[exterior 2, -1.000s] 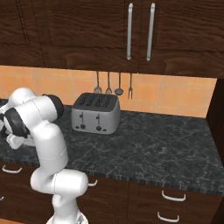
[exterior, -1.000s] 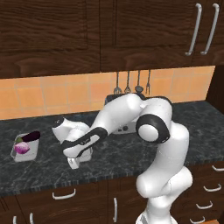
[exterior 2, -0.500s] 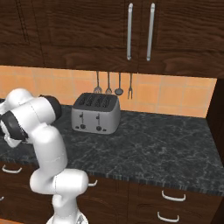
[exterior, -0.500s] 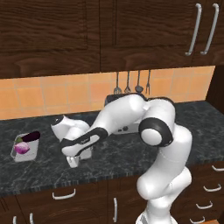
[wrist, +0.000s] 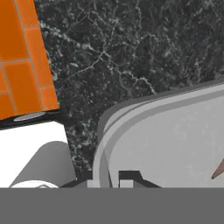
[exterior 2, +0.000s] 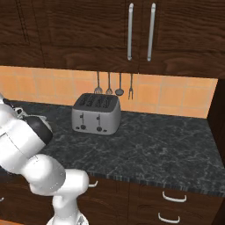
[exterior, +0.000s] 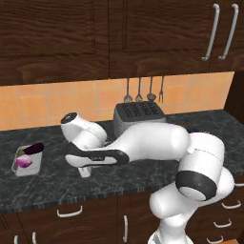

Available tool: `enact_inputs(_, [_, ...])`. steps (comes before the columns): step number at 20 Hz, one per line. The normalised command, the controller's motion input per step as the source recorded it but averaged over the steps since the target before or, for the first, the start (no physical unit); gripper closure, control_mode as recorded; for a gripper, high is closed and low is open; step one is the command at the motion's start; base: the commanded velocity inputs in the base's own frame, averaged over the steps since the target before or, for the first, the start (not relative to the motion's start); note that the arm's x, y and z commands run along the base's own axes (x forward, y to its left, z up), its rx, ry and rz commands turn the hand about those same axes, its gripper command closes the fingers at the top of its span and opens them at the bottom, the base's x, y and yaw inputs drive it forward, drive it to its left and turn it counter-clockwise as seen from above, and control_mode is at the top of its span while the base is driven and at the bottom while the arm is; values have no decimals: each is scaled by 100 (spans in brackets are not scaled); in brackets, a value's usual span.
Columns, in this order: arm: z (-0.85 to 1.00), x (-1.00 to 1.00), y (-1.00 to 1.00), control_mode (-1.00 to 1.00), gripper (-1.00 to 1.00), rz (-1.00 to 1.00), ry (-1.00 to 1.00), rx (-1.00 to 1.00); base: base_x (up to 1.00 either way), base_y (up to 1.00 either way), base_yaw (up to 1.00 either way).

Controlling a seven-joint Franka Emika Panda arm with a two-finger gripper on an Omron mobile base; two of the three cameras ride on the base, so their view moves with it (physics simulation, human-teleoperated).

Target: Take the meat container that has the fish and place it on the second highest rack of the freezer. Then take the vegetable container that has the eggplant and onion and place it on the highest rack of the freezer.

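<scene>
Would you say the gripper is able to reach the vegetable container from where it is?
Probably yes: the vegetable container sits on open counter beside the gripper, nothing between them, though its fingers straddle another container.

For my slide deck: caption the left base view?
White arm reaches left over the dark counter, toaster behind, eggplant-and-onion container at far left.

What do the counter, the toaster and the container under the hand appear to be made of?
Counter: dark polished stone, likely granite, given its pale veining. Toaster: brushed metal by its grey sheen, with darker slots. Container: matte grey, probably plastic, with a smooth rounded rim; the rendering leaves it open.
</scene>
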Motion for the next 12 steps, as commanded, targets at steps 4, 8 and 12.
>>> enact_inputs(4, [70, -46, -70, -100, 100, 1, -3, 4, 0, 0, 0])
enact_inputs(8, [67, -36, -66, -100, 100, 0, 0, 8, 0, 0, 0])
enact_inputs(12, [58, -11, -26, -100, 100, 0, 2, 2, 0, 0, 0])
